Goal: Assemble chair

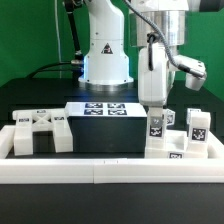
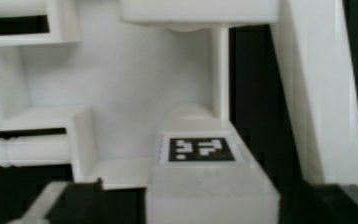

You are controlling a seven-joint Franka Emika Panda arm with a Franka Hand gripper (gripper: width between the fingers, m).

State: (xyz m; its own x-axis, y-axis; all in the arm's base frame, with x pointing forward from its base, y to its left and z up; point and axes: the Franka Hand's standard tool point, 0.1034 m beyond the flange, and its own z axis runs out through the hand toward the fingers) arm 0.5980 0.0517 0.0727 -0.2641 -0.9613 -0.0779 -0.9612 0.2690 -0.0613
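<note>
The border rail [image 1: 100, 172] lies nearest, running along the front, on the near side of the marker board [image 1: 105, 108]. The chair is not yet together. Its loose parts sit on either side of the marker board: a blocky part [image 1: 40, 132] to the exterior view's left of it, and a cluster of tagged parts [image 1: 176, 150] to its right. The gripper [image 1: 155, 102] hangs straight over the tagged post [image 1: 157, 125], the one closest to the marker board. Its fingers are apart, though the wrist view shows only white plastic, a tag [image 2: 199, 150] and a round peg [image 2: 16, 152]. For a good grasp, I judge it should descend square, centred on the post's flat faces. The neighbouring post [image 1: 198, 124], farther from the marker board, and the rail crowd any lift.
</note>
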